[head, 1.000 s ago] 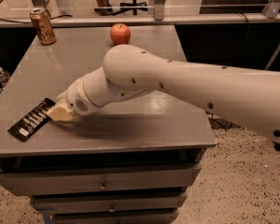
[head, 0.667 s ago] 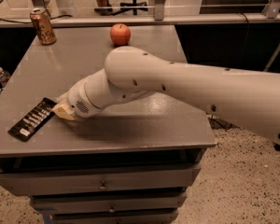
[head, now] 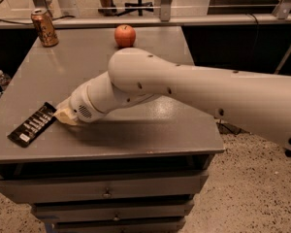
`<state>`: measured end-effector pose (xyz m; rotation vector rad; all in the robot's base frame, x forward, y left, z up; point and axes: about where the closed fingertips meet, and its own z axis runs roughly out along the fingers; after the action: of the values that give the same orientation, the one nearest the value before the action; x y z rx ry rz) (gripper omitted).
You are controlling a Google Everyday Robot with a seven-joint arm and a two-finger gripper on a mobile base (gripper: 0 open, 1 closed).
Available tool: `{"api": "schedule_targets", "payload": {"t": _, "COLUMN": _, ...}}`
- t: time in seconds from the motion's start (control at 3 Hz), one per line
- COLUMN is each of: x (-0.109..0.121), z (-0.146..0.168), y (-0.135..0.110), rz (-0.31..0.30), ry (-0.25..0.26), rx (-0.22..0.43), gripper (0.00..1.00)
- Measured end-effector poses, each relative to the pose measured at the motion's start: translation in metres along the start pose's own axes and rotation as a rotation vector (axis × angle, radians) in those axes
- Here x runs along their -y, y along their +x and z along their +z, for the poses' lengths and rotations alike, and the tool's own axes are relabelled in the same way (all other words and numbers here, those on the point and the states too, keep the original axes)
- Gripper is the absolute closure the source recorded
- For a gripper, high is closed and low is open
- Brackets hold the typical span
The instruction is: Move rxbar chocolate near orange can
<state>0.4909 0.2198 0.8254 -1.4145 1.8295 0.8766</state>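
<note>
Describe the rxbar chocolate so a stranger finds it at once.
At the front left corner of the grey table, beside the robot's hand, lies the rxbar chocolate. It is flat and black with white lettering, unlike the round apple and upright orange can farther back.

The gripper is mostly tucked behind the round wrist, down at the right end of the rxbar chocolate. Only a pale tip shows, and I can't tell whether it touches the wrapper. The bar's white lettering is too small to read. Well beyond the gripper, the orange can carries markings I can't make out. The arm runs out of view to the right, away from the gripper, and covers part of the table. Below the gripper, the lowest drawer is cut off at the bottom.
</note>
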Motion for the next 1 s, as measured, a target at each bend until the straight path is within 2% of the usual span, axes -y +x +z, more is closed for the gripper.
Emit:
{"api": "schedule_targets", "payload": {"t": 0.67, "x": 0.0, "z": 0.0, "y": 0.0, "rz": 0.0, "ry": 0.0, "rx": 0.0, "gripper": 1.0}}
{"api": "schedule_targets", "payload": {"t": 1.0, "x": 0.007, "z": -0.029, "y": -0.009, "rz": 0.005, "ry": 0.065, "rx": 0.002, "gripper": 1.0}}
